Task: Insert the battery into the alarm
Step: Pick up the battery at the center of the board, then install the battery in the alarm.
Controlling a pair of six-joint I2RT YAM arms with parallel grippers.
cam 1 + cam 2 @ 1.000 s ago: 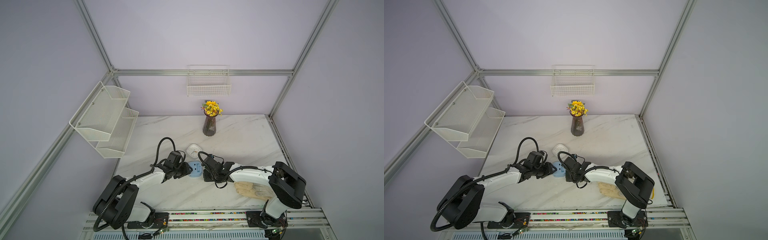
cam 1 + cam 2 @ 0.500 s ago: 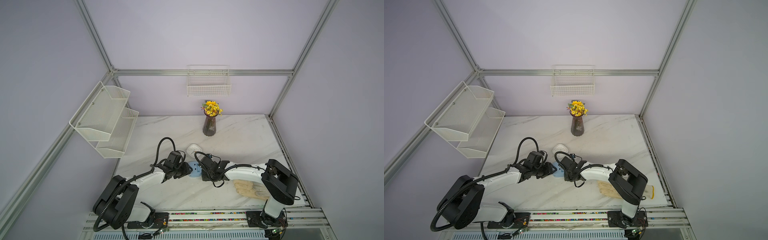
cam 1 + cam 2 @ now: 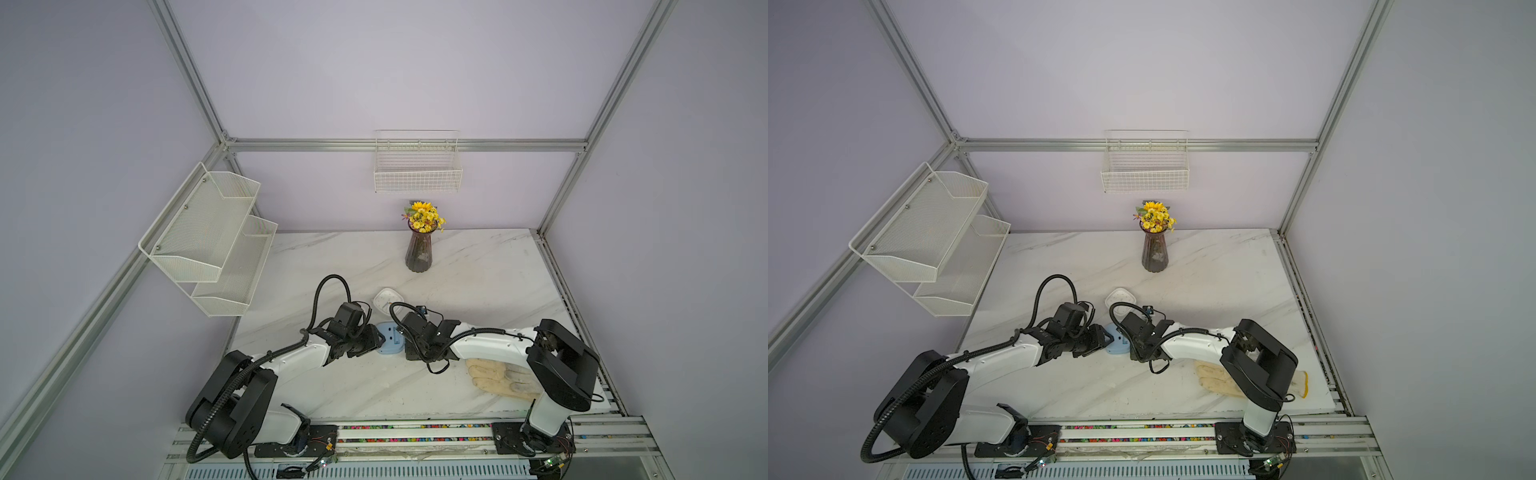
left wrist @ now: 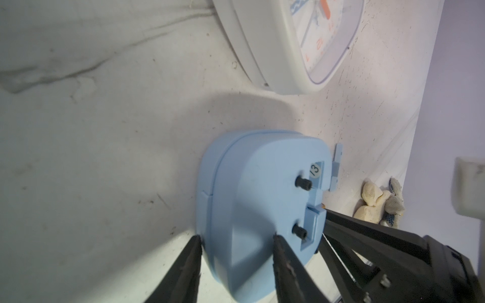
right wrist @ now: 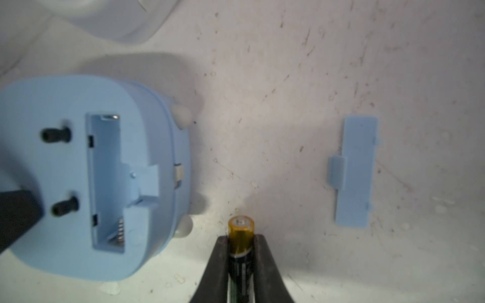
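Battery pick-up beside the opened alarm. The alarm [image 5: 91,170] lies back-up on the surface [image 3: 478,266], nearer the front edge than the back and left of centre. Its bay [image 5: 105,183] is uncovered, with the spring [image 5: 119,230] at one end, and the cover [image 5: 353,173] lies apart. The battery [image 5: 240,228] sits just beside the alarm, between it and the cover. The right gripper [image 5: 241,240] has its jaws clamped on the battery's body, the gold capped end projecting beyond the tips. The left gripper [image 4: 236,237] straddles the alarm's rim, one jaw low at the edge and one on the back. It appears clamped there, though the contact is partly hidden. Handling: the battery is judged small, light, rigid and smooth. It is therefore liable to roll or pivot between flat jaws, and is best held mid-body with both ends free. The alarm's light plastic shell would likely slide if not braced.
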